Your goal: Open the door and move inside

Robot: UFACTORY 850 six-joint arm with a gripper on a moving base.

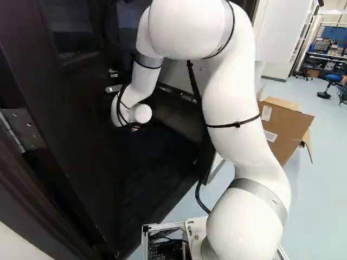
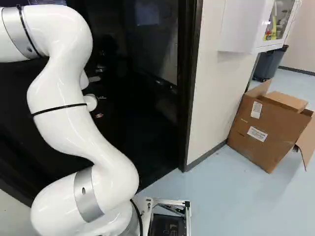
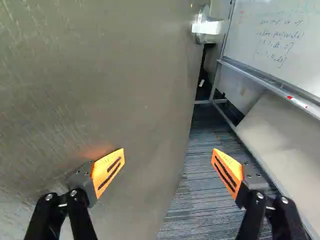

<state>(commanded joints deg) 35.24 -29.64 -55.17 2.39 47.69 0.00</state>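
you had the gripper (image 3: 168, 159) open, its two fingers wide apart with nothing between the orange pads (image 3: 109, 172). in the base views you could not make out those fingers against the dark. the dark door (image 1: 70, 124) stood ajar at the left of the left base view, with a metal hinge (image 1: 24, 129) showing near its hinged edge; its face lay close beside one finger in the wrist view, though you could not tell whether they touched. the silver lever handle (image 3: 209, 27) stood ahead of the gripper, near the door's free edge, and neither finger was on it.

your white arm (image 1: 233, 92) rose from the base and bent over toward the doorway, its wrist (image 1: 135, 111) next to the door, below the handle in the left base view. past the door's edge, the wrist view gave you dark striped carpet (image 3: 200, 175) ahead of and under the gripper, and a whiteboard (image 3: 280, 35) with handwriting, on a metal frame.

in the right base view, the dark door frame (image 2: 191, 88) stood right of your arm, against a pale wall (image 2: 211, 83). an open cardboard box (image 2: 266, 130) sat on the light blue floor (image 2: 231, 201) near that wall, below and beside a white wall cabinet (image 2: 241, 24); a grey bin (image 2: 268, 65) stood behind
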